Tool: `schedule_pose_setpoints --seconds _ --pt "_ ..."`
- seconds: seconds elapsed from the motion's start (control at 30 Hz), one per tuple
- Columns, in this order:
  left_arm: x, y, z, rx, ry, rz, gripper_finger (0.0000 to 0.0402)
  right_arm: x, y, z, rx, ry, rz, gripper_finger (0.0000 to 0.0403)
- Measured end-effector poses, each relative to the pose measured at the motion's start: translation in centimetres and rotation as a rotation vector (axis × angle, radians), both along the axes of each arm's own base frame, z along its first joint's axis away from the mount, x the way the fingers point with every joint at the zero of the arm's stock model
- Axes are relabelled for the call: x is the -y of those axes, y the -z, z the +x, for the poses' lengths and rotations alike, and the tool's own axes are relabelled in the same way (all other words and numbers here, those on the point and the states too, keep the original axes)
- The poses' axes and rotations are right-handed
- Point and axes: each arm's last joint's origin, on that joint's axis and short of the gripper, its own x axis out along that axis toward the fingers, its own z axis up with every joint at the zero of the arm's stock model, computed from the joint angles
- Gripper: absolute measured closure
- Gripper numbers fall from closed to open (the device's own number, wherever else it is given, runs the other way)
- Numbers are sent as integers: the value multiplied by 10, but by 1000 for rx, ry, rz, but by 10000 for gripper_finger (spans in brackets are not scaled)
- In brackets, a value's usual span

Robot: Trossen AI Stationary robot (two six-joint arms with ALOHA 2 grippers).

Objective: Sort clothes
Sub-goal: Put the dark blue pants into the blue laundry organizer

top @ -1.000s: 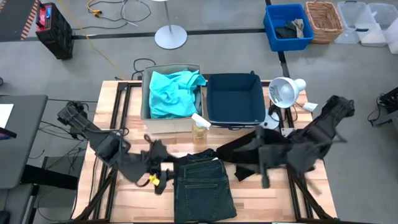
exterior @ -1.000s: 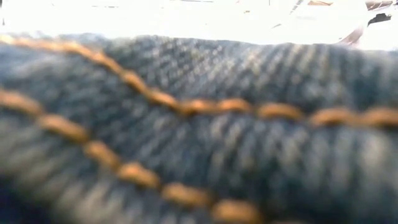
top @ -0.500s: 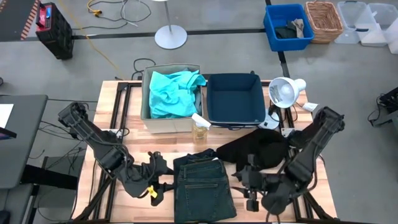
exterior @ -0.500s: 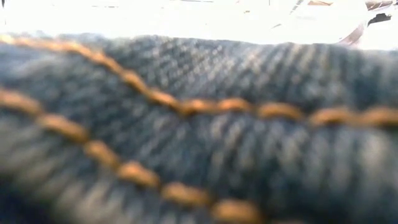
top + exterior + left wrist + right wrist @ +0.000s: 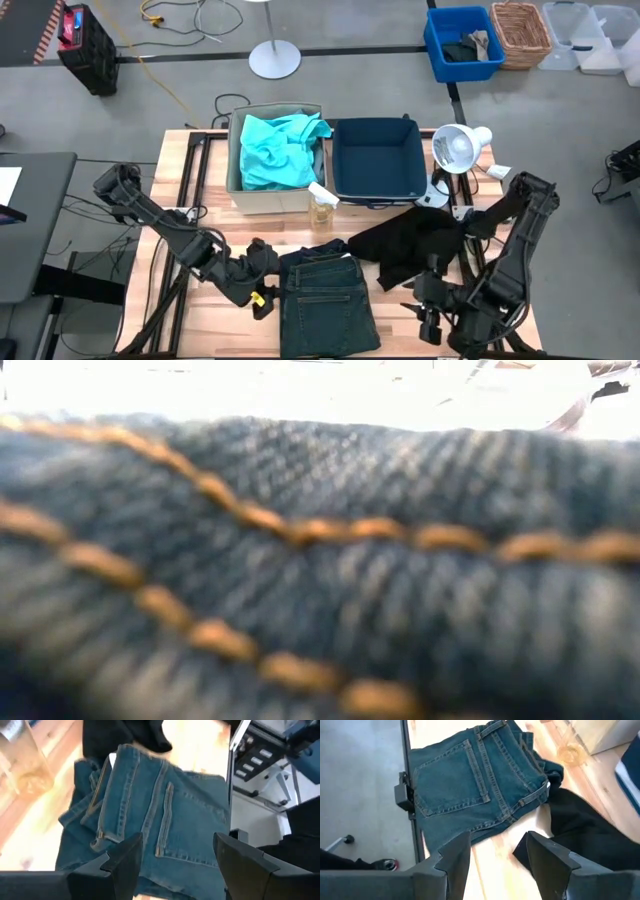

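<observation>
The dark indigo jeans (image 5: 325, 300) lie folded at the table's near middle and fill the low view (image 5: 320, 560). The black garment (image 5: 415, 245) lies spread on the table to their right. The turquoise top (image 5: 275, 150) lies in the beige box (image 5: 233, 170). The pale blue cloth is out of view. My left gripper (image 5: 266, 280) is open just left of the jeans (image 5: 150, 805), its fingers over their edge (image 5: 177, 865). My right gripper (image 5: 426, 306) is open and empty, right of the jeans and near the black garment (image 5: 580, 835).
The navy box (image 5: 378, 158) stands beside the beige box at the far middle. A clear bottle (image 5: 322, 207) stands in front of the boxes. A white lamp (image 5: 458, 148) stands at the far right. Bare wood shows at the table's near left and near right.
My right gripper has left its place over the black garment and gone toward the table's near edge. The black garment now lies uncovered on the table. My left gripper has shifted a little toward the jeans' left edge. The jeans have stayed where they were.
</observation>
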Motion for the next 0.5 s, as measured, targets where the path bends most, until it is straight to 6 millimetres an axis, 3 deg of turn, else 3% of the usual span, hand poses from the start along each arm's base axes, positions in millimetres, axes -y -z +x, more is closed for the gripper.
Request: schedule_pose_setpoints --seconds 0.13,0.5 --pt "1 10 10 -23 -5 -3 164 6 -8 -4 1 -36 -4 196" --pt "31 62 57 -116 19 -36 164 37 -58 -20 101 -115 49 196"
